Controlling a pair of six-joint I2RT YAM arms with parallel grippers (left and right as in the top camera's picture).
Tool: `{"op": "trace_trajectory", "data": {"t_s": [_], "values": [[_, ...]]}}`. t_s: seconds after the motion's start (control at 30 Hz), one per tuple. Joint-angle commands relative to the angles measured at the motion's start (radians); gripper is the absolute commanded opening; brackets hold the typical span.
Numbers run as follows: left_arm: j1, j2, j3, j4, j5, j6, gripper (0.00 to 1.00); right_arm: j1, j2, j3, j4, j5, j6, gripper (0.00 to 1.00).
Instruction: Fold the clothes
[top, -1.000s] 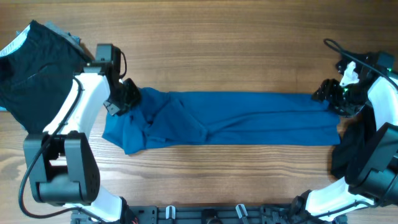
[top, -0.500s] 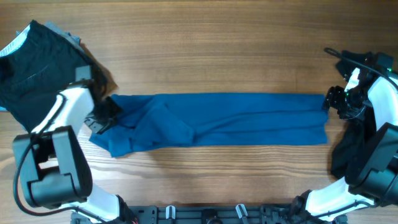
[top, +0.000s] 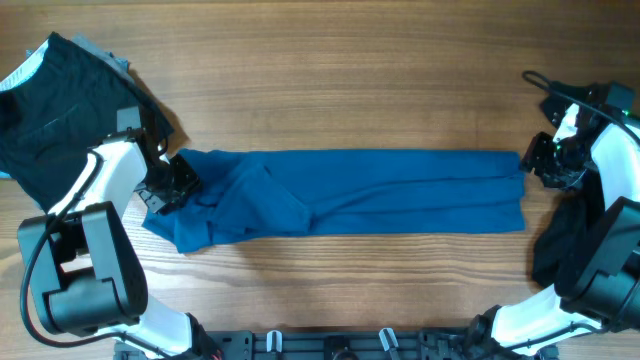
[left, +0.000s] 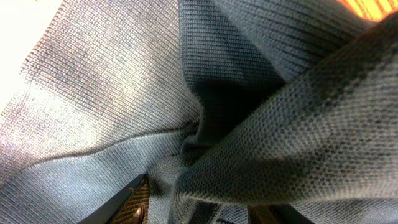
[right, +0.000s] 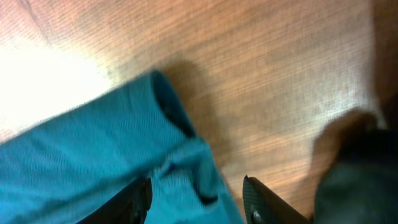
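Note:
A long blue garment (top: 350, 205) lies stretched flat across the table, bunched at its left end. My left gripper (top: 168, 187) sits on that bunched end. In the left wrist view blue knit (left: 124, 93) fills the frame, folds of it lie between the jaws (left: 199, 205), and the fingers stand apart. My right gripper (top: 538, 166) is at the garment's right end. In the right wrist view its fingers (right: 196, 199) are open over the blue corner (right: 155, 162), just above the wood.
A pile of black clothes (top: 50, 110) lies at the far left corner. Another dark garment (top: 565, 240) lies by the right arm and shows in the right wrist view (right: 360, 174). Bare wood table (top: 350, 80) surrounds the blue garment.
The blue garment was dragged left and stretched straighter in the first half second, then stayed still. The left gripper has shifted left and down, and the right gripper has barely moved.

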Motion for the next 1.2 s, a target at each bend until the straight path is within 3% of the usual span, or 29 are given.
{"op": "trace_trajectory", "data": {"t_s": [0.0,0.13,0.17,0.27,0.33,0.4,0.47,0.53,0.57,0.6,0.63,0.7,0.77,0.93,1.17], "values": [[0.0,-0.003,-0.005,0.006,0.009,0.008,0.5,0.004,-0.003,-0.077,0.073,-0.024,0.042,0.51],[0.0,-0.003,-0.005,0.006,0.009,0.008,0.49,0.004,-0.003,-0.14,0.127,-0.088,0.043,0.43],[0.0,-0.003,-0.005,0.005,0.009,0.008,0.5,0.004,-0.003,-0.143,0.123,-0.087,0.043,0.37],[0.0,-0.003,-0.005,0.006,0.009,0.008,0.49,0.004,-0.003,-0.143,0.088,-0.068,0.04,0.07],[0.0,-0.003,-0.005,0.003,0.009,0.008,0.49,0.002,-0.003,-0.143,0.019,0.06,0.053,0.07],[0.0,-0.003,-0.005,-0.003,0.009,0.008,0.49,0.002,-0.004,-0.143,-0.058,0.278,0.174,0.09],[0.0,-0.003,-0.005,-0.005,0.009,0.008,0.49,0.002,-0.004,-0.143,-0.09,0.342,0.179,0.08],[0.0,-0.003,-0.005,-0.005,0.009,0.008,0.49,-0.005,-0.003,-0.143,-0.09,0.361,0.182,0.26],[0.0,-0.003,-0.005,-0.005,0.009,0.008,0.49,-0.013,-0.004,-0.143,-0.087,0.36,0.182,0.27],[0.0,-0.003,-0.005,-0.005,0.009,0.008,0.49,-0.021,-0.004,-0.143,-0.088,0.36,0.182,0.35],[0.0,-0.003,-0.005,-0.005,0.009,0.008,0.49,-0.027,-0.003,-0.143,-0.091,0.34,0.181,0.49],[0.0,-0.003,-0.005,-0.005,0.009,0.008,0.5,-0.028,-0.004,-0.121,-0.089,0.188,0.108,0.68],[0.0,-0.003,-0.005,-0.005,0.009,0.008,0.5,-0.028,-0.004,-0.069,-0.097,0.035,0.003,0.72],[0.0,-0.003,-0.005,-0.003,0.009,0.008,0.51,-0.028,-0.004,0.074,-0.154,-0.041,-0.114,0.76],[0.0,-0.003,-0.005,-0.002,0.009,0.008,0.51,-0.028,-0.003,-0.039,-0.076,-0.026,-0.222,0.75]]}}
